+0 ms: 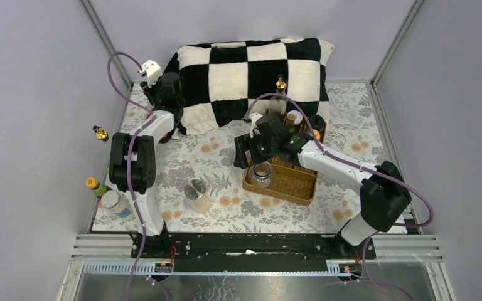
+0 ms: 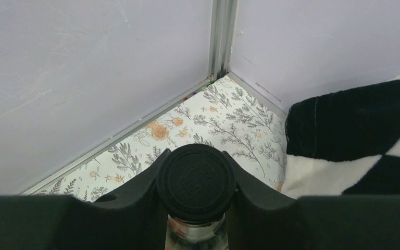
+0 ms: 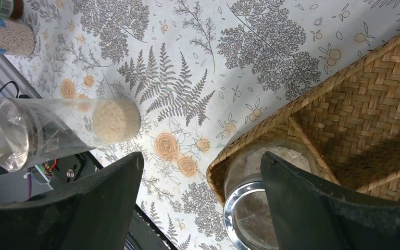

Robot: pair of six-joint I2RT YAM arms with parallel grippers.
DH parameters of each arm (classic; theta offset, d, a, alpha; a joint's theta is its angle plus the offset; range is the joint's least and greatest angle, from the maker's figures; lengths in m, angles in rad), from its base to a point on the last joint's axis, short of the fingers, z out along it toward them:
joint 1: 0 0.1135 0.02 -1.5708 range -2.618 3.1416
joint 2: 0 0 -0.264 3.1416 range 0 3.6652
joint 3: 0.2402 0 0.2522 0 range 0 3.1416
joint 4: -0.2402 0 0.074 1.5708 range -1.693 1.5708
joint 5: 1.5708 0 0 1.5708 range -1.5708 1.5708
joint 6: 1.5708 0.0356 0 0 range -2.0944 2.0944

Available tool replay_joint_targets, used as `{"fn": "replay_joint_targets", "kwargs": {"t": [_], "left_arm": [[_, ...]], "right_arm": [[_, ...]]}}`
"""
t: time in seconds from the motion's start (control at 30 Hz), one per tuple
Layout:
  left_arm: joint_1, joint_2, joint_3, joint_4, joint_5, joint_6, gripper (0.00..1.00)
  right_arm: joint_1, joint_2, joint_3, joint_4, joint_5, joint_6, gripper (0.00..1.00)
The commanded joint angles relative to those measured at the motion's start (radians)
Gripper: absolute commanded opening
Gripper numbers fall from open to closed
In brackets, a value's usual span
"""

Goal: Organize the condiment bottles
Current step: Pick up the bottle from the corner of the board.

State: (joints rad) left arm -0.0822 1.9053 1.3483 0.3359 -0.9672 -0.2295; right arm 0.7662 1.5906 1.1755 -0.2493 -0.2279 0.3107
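Left arm point(image 1: 152, 124) stretches far back, jaws clamped; right arm point(image 1: 326, 160) angles inward, jaws spread wide.

Two arms point(image 1: 139, 163), one wicker tray point(image 1: 289, 185), one checked blanket point(image 1: 251, 69) — four bottles point(image 1: 196, 194) from seven to nine o'clock, more in the tray, uncountable.

You see a white tabletop point(image 1: 213, 164) printed with grey ferns and orange roses. At its far edge the blanket point(image 1: 226, 78) has black and white checks. The wicker tray point(image 1: 285, 194) is brown; the bottle cap point(image 2: 196, 182) is black.
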Motion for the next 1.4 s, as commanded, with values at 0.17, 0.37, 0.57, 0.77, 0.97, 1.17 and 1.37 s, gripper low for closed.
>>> {"fn": "replay_joint_targets", "kwargs": {"t": [0.17,0.37,0.57,0.77,0.97,1.17,1.37], "left_arm": [[-0.052,-0.040,-0.024,-0.132,0.056,-0.078,0.25],[-0.076,-0.072,-0.034,-0.184,0.062,-0.106,0.24],[-0.108,-0.104,-0.048,-0.238,0.054,-0.122,0.25],[-0.131,-0.166,-0.087,-0.273,0.050,-0.149,0.25],[-0.152,-0.219,-0.097,-0.317,0.049,-0.162,0.26],[-0.179,-0.271,-0.105,-0.334,0.044,-0.168,0.26],[-0.189,-0.292,-0.078,-0.383,0.053,-0.174,0.26]], "right_arm": [[0.019,-0.084,-0.014,0.015,0.015,0.014,0.90],[0.024,-0.100,-0.024,0.013,0.022,0.017,0.90],[0.032,-0.123,-0.032,0.013,0.026,0.024,0.90],[0.046,-0.152,-0.042,0.001,0.037,0.033,0.90],[0.064,-0.176,-0.041,-0.013,0.049,0.038,0.90],[0.083,-0.187,-0.031,-0.031,0.064,0.038,0.90],[0.093,-0.193,-0.037,-0.035,0.075,0.038,0.90]]}}
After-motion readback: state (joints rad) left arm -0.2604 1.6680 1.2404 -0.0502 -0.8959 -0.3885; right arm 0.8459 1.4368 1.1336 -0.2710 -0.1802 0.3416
